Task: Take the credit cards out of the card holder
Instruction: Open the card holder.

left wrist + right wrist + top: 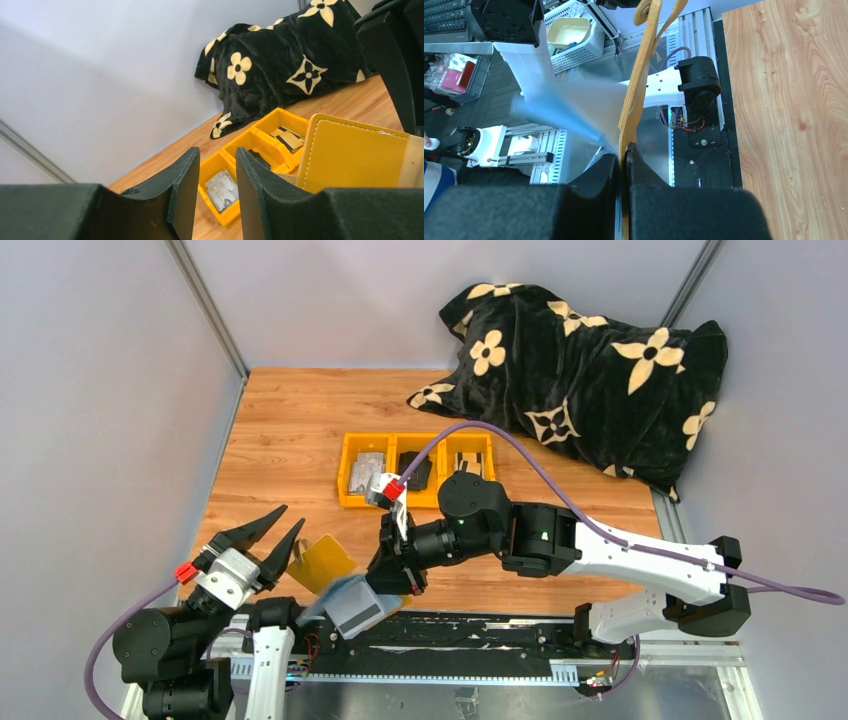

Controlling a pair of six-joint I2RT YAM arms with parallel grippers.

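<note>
The card holder (pixel 325 558) hangs open above the table's near edge, mustard flap to the left and grey-blue face (pixel 362 608) lower right. My right gripper (pixel 396 578) is shut on its edge; in the right wrist view the jaws (pixel 624 150) pinch the mustard edge (pixel 638 95). My left gripper (pixel 293 517) stands open just left of the holder with nothing between its fingers (pixel 217 152); the mustard flap (pixel 355 160) is to its right. Pale credit cards (pixel 365 472) lie in the tray's left compartment, more (pixel 470 460) in the right one. I cannot see whether any cards sit inside the holder.
A yellow three-compartment tray (pixel 346 480) sits mid-table, with a black item (pixel 415 470) in its middle compartment. A black flowered blanket (pixel 590 360) is heaped at the back right. Grey walls close the left, back and right sides.
</note>
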